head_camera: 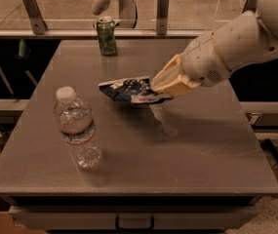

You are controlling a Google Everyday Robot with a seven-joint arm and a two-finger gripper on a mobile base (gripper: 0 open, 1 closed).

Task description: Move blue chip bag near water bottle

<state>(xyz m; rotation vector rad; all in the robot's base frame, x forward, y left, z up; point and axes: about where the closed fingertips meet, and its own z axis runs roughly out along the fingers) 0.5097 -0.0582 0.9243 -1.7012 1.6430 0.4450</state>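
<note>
The blue chip bag (129, 90) is a crinkled dark-blue foil bag with white lettering. It hangs above the middle of the grey table (197, 145), held at its right end. My gripper (162, 88) comes in from the right on a white arm and is shut on the bag. The water bottle (76, 127) is clear with a white cap and a red-striped label. It stands upright at the front left of the table, to the lower left of the bag and apart from it.
A green drink can (107, 35) stands at the table's back edge, left of centre. A rail with metal posts (162, 11) runs behind the table. A drawer handle (134, 223) shows under the front edge.
</note>
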